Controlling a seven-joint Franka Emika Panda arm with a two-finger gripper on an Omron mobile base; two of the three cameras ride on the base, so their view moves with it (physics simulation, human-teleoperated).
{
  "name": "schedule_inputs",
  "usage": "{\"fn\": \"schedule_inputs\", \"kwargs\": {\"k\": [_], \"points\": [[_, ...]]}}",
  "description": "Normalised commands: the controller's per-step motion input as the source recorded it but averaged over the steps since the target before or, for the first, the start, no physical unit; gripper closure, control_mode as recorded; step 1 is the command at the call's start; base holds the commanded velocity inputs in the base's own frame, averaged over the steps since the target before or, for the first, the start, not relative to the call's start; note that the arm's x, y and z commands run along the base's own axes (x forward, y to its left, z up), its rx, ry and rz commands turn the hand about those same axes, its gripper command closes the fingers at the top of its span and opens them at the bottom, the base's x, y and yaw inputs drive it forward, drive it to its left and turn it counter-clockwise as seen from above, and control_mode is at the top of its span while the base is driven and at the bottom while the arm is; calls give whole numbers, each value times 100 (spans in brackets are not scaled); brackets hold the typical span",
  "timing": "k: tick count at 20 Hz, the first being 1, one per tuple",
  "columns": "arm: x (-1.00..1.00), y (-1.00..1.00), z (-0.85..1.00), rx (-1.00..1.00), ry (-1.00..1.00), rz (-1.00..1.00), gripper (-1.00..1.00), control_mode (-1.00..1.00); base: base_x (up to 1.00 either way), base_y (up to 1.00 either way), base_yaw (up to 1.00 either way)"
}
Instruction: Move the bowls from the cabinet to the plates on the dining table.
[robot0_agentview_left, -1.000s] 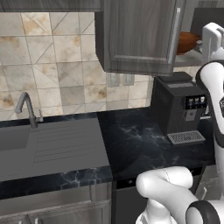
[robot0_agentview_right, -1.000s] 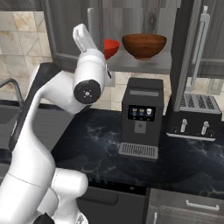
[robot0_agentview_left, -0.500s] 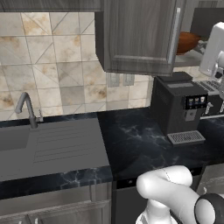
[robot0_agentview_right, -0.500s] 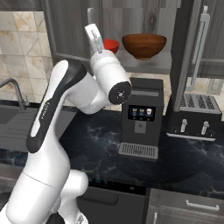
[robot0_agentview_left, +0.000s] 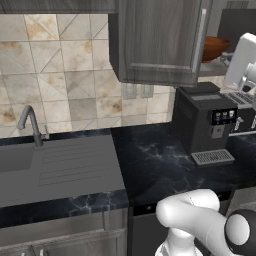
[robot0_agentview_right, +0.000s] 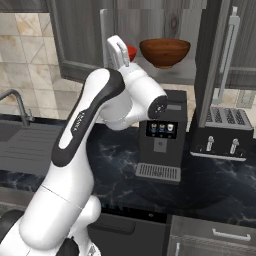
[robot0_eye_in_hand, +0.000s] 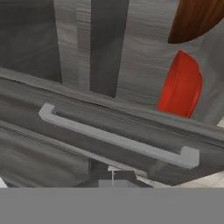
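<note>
The cabinet stands open, and its shelf holds both bowls. The brown wooden bowl sits in plain sight, and its edge also shows in the left base view. The red bowl is mostly hidden behind my hand. My gripper points forward beside the left door's silver handle, just left of the red bowl, shut and holding nothing. In the hand view the shut gripper faces the door handle, with the red bowl and the brown bowl beyond. The plates and the dining table are out of view.
Under the shelf a black coffee machine stands on the black counter, with a toaster to its right. A grey sink with a faucet lies to the left. The cabinet's right door hangs beside the shelf.
My arm has swung right, carrying the shut hand along the cabinet front to the red bowl's left side. The bowls have not moved.
</note>
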Motion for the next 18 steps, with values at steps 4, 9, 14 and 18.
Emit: {"fn": "schedule_inputs", "kwargs": {"k": [4, 9, 14, 18], "points": [[48, 0, -37, -12, 0, 0, 100, -100, 0, 0, 0], [50, -3, -13, -6, -1, 0, 100, -100, 0, 0, 0], [55, -13, 0, -1, 0, 0, 100, -100, 0, 0, 0], [56, -19, 0, 0, 0, 0, 100, -100, 0, 0, 0]]}}
